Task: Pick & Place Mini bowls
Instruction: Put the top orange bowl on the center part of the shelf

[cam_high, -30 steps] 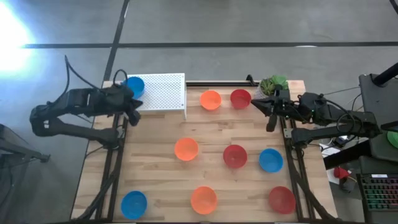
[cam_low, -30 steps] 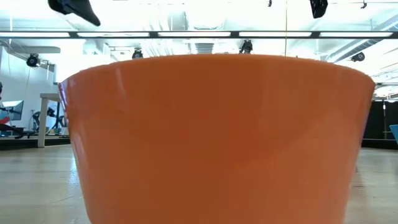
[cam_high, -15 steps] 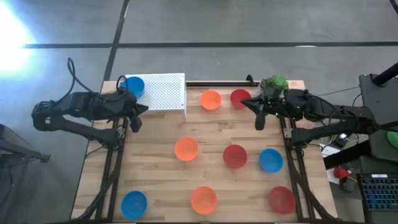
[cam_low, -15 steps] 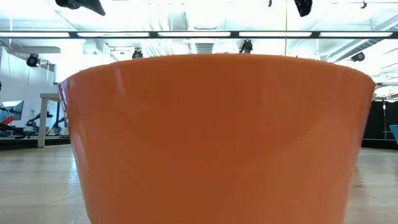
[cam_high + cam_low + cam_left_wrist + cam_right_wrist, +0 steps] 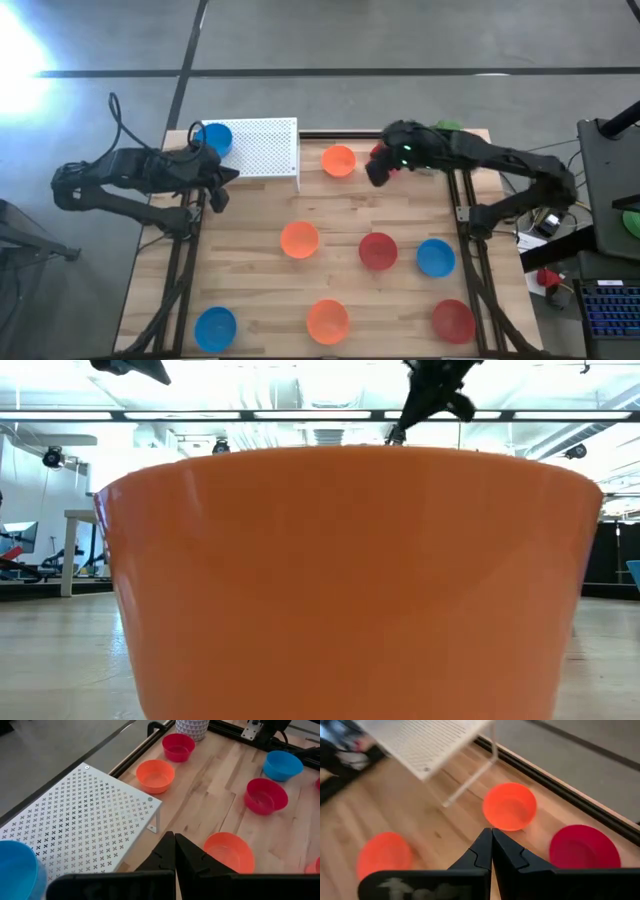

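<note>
Mini bowls [image 5: 300,240] plain, no readable writing; left gripper [image 5: 222,180], right gripper [image 5: 377,172] jaws closed, empty.

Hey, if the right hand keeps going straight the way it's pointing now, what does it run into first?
Most likely the orange bowl at the table's far edge: the shut right hand points at it, with the red bowl off to one side. Depth is unclear, so it might meet the table short of the bowl.
</note>
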Robot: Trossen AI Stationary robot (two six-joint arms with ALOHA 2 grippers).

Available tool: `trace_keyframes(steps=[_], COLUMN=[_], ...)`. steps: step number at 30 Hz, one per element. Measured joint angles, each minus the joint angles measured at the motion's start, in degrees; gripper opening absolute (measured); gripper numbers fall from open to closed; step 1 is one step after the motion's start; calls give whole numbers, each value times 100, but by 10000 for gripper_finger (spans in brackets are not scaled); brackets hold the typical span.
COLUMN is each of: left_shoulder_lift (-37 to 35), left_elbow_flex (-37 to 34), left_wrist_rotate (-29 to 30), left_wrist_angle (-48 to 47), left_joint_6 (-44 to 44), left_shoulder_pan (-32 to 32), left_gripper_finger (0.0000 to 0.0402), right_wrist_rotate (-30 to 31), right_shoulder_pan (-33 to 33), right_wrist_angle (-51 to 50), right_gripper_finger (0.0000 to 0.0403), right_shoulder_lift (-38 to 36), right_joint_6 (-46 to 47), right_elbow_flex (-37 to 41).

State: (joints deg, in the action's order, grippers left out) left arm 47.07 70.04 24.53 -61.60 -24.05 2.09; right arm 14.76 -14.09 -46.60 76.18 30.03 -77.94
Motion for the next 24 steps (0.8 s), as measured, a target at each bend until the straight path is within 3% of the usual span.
trace_keyframes(steps=[4,15,24], left_shoulder_lift=[0,0,0], left_elbow_flex=[0,0,0], left_wrist_rotate=[0,0,0], left_wrist_angle=[11,20,31], left_joint_6=[-2,-2,1], left_shoulder_pan=[0,0,1], left_gripper_finger=[0,0,0], right_wrist_rotate=[-74,-1244,-1478], right_shoulder_pan=[-294,-1099,-1382], right_wrist_angle=[-143,-252,-188], right_gripper_finger=[8,14,93], right_shoulder_lift=[607,1791,2407], right_joint_6=[-124,-1,40], right_elbow_flex=[-370,-694,-809])
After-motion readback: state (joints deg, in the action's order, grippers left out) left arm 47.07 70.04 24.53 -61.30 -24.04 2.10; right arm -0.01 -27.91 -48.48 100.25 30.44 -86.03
